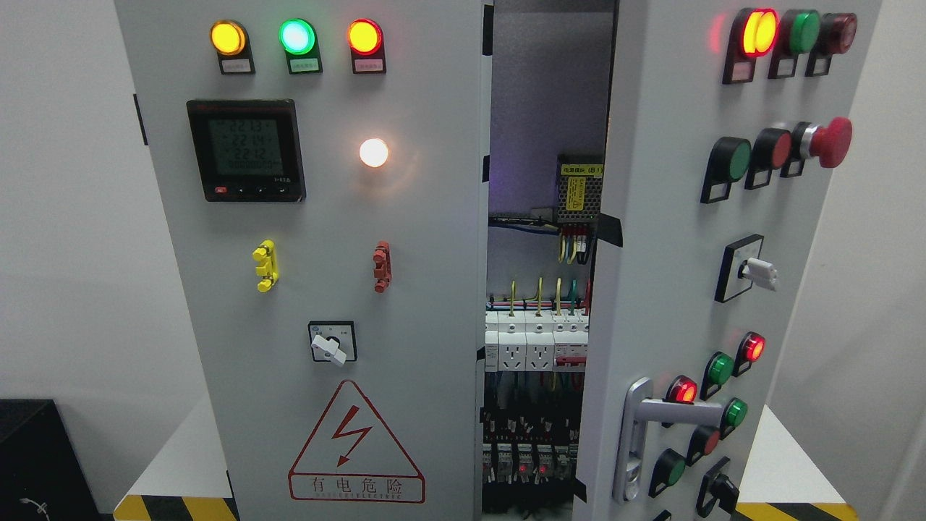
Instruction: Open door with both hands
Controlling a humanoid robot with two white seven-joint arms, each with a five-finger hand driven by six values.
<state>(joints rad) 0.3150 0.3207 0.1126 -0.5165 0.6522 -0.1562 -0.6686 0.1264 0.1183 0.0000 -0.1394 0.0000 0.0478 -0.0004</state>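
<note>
A grey electrical cabinet fills the head view. Its right door (665, 239) stands swung partly open toward me, showing wiring, breakers and sockets (535, 347) in the gap. A silver lever handle (676, 414) sits low on that door, turned sideways. The left door (325, 289) is closed; it carries four lit lamps, a digital meter (246, 150) and a red-bordered electric hazard sign (354, 445). Neither of my hands nor any arm shows.
The open door bears several push buttons, a red mushroom stop button (830, 142) and rotary switches. The cabinet stands on a white platform (785, 463) with yellow-black edge tape. A black box (40, 456) sits at lower left. White walls flank both sides.
</note>
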